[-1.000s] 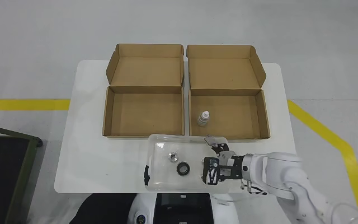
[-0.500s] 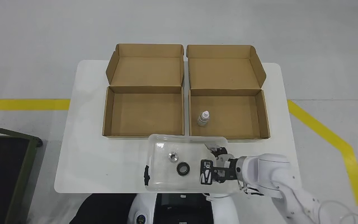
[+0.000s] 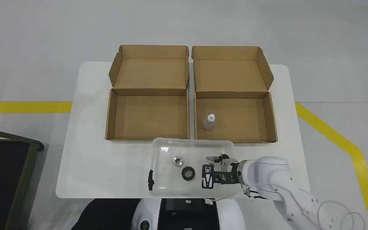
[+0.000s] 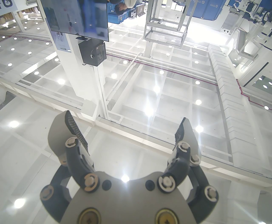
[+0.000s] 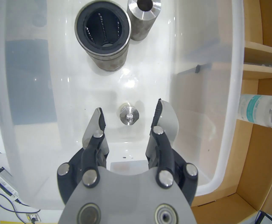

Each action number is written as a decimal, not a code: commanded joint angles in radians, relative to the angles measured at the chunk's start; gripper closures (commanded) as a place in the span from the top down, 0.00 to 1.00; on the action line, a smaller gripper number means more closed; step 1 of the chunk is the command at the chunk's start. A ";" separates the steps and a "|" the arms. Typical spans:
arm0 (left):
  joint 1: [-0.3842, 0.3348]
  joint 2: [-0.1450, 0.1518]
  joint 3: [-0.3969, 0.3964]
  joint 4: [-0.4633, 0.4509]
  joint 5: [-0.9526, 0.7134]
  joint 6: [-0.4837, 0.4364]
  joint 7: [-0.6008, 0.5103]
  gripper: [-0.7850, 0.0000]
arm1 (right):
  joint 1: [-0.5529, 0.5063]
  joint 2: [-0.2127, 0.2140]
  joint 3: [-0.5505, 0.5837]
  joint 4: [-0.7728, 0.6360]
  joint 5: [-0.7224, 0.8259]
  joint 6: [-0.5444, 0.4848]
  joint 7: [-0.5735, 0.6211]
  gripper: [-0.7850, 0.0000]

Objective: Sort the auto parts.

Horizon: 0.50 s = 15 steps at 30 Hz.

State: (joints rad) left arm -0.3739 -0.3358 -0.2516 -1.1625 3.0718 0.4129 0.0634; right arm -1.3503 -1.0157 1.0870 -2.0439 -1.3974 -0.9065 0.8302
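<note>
Right gripper [image 5: 129,109] half open, closing inside clear bin [image 5: 225,106], straddling small fitting [image 5: 129,117], no contact. Bearing [image 5: 103,31] and steel sleeve [image 5: 143,19] side by side, farther along bin. Left gripper [image 4: 126,117] spread, empty.

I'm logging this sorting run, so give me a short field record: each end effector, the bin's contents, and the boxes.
right end effector: half open, closing, inside the clear bin, fingers either side of a small metal fitting, not touching it
left end effector: open, pointing at the ceiling
bin contents: fitting, bearing, metal sleeve
right box: holds a small bottle
</note>
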 commanded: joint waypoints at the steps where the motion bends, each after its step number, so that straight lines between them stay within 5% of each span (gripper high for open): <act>1: 0.000 0.000 0.000 0.000 0.000 0.000 0.000 1.00 | 0.005 0.000 -0.006 0.006 0.003 0.006 0.005 0.50; 11: 0.000 0.000 0.000 0.000 0.000 0.000 0.000 1.00 | 0.027 0.000 -0.034 0.041 0.009 0.024 0.012 0.41; 15: 0.000 0.000 0.000 0.000 0.000 0.000 0.000 1.00 | 0.035 0.000 -0.045 0.049 0.010 0.026 0.012 0.23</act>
State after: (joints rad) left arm -0.3739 -0.3358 -0.2516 -1.1625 3.0718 0.4129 0.0634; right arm -1.3171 -1.0158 1.0446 -1.9960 -1.3873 -0.8799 0.8421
